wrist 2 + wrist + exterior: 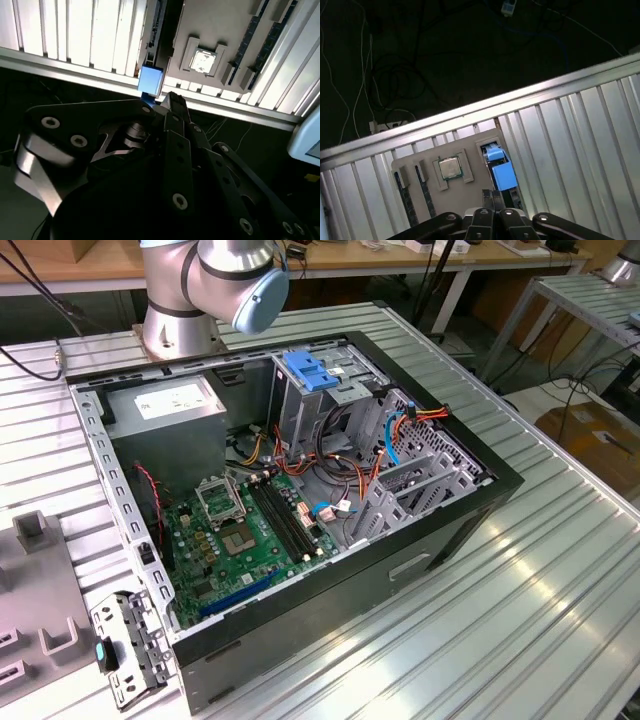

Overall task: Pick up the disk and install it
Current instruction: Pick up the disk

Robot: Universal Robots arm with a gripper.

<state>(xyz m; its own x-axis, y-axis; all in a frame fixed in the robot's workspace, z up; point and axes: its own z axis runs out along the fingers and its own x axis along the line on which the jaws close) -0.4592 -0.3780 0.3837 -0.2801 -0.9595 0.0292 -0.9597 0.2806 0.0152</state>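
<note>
Over grey tray [470,144] | claw [492,196] closed | near disk [503,174]

Closed fingers [487,199] hang near the blue-railed disk [503,175].

The exterior view looks steeply down from close by on the open computer case [300,490] and ribbed surface [520,620], with the arm [210,280] at the frame's upper left. Both wrist views look past the pincer [172,98] [492,196] from opposite sides, sharing the grey tray [220,25] [470,145].

Open computer case [300,640], motherboard [235,540], processor chip [449,167]
</note>
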